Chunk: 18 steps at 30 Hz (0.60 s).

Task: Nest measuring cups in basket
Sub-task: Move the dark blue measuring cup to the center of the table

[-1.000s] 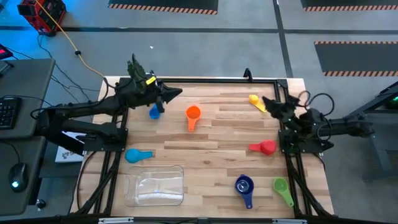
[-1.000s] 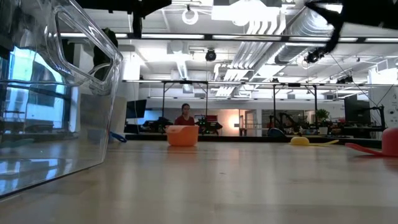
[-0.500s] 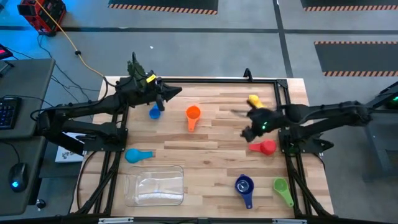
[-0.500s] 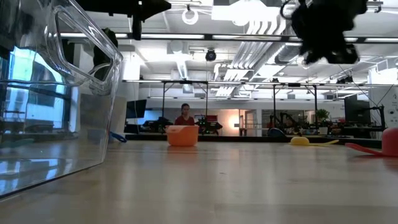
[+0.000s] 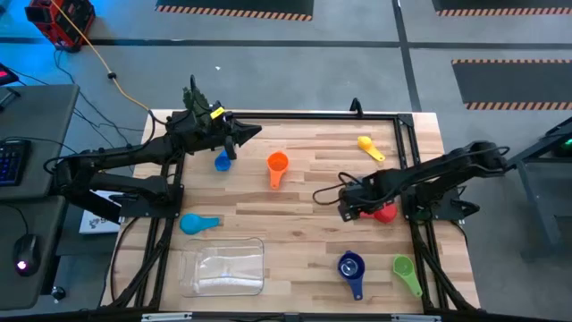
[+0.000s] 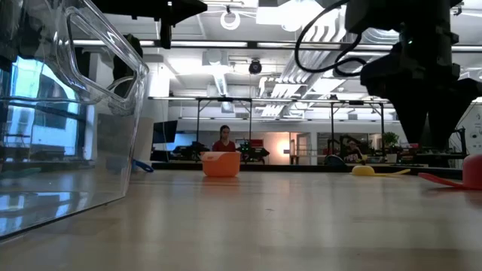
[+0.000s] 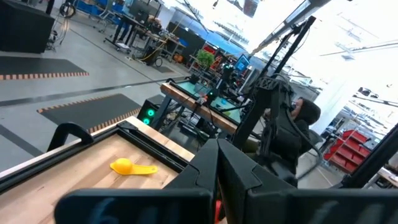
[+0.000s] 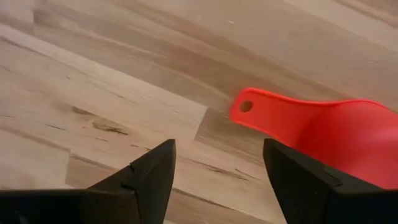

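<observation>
My right gripper hangs low over the desk just beside the red cup, on its handle side. Only the right wrist view shows the detail: the two fingers stand apart with nothing between them, and the red cup's handle tip with its small hole lies on the wood just ahead of the gap, not touched. From the low view I get merely a dark mass of that arm above the desk and a sliver of red at the frame edge.

My left gripper waits at the far left corner of the desk, closed and empty, above the bright small blue cup. Its wrist view looks across to the yellow cup and the room beyond.

From above I count seven cups: orange, yellow, red, green, one dark blue, a light blue, and the small blue one. There is one basket, clear, at the near left of the desk, holding nothing. The low view shows its wall close up, with the orange cup beyond.
</observation>
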{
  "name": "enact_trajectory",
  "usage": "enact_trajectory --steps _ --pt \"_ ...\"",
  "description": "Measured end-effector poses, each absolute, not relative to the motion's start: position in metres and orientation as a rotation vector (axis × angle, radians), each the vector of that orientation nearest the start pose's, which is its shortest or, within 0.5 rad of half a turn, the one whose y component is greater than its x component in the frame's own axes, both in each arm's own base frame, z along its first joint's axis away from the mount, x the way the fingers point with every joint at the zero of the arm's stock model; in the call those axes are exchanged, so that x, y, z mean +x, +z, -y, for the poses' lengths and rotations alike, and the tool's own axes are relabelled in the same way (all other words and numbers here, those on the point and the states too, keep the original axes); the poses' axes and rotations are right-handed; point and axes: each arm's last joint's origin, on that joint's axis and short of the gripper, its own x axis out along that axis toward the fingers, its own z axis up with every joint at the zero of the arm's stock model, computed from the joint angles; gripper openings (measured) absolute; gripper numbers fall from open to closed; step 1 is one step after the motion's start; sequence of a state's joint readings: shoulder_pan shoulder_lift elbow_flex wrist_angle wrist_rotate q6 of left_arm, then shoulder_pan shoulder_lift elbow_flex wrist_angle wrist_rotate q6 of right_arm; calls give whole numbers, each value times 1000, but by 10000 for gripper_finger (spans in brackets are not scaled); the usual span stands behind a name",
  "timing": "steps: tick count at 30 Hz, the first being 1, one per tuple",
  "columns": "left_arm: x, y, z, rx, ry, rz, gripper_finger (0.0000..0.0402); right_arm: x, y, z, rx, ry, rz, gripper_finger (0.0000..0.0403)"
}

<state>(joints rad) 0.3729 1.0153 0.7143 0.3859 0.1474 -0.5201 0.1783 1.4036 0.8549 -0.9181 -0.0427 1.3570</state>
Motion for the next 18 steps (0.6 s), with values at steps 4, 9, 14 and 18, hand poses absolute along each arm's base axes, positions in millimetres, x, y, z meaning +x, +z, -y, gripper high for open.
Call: enact_trajectory --steps 4,9,14,18 --pt "214 321 -79 -496 199 139 1 234 182 -45 932 -868 -1373 235" --pt "214 321 -79 -496 199 139 1 245 174 -48 898 -913 -1396 235" --pt "214 321 -79 -496 199 139 1 249 168 -49 880 -937 -1422 235" --pt "214 321 -79 -496 199 138 0 249 168 -49 878 -939 -1417 235"
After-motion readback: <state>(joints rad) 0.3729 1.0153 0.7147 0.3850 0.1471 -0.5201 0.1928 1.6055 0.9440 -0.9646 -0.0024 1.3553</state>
